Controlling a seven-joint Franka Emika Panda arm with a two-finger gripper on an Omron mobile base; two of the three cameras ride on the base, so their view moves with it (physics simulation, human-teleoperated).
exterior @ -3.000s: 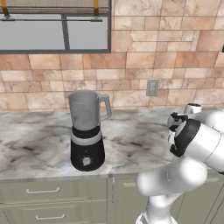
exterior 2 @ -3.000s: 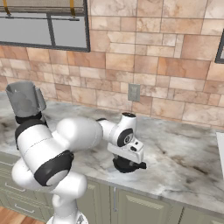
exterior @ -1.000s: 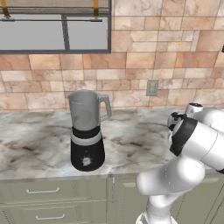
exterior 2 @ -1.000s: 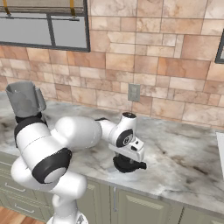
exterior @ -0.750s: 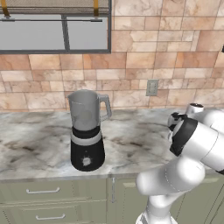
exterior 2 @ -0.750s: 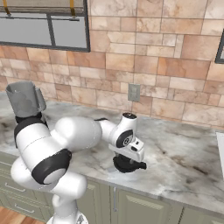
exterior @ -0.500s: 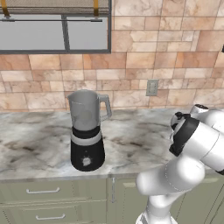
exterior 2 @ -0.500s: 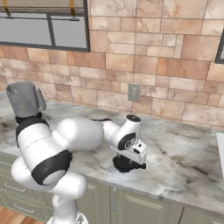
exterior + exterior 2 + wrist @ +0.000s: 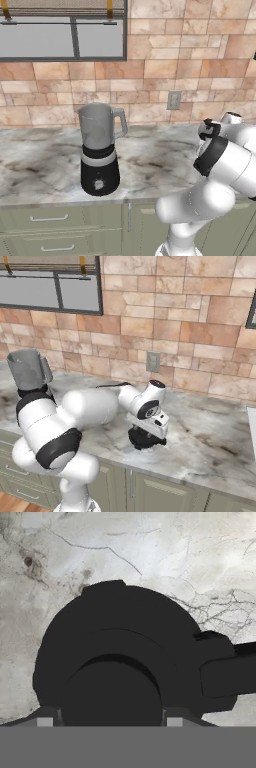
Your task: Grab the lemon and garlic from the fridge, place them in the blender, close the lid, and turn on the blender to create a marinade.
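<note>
You have the blender point(image 9: 100, 150): black base, silver band, translucent jar standing upright and uncapped, left on the counter. The lid point(image 9: 120, 657): round, black, knob up, lying well right of it.

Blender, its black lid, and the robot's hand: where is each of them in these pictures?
blender point(image 9: 100, 150): left base view, on the silver-grey band below the jar.
lid point(image 9: 117, 642): hand view, on the lid's flat black top.
hand point(image 9: 148, 432): right base view, between its fingertips over the lid.
</note>
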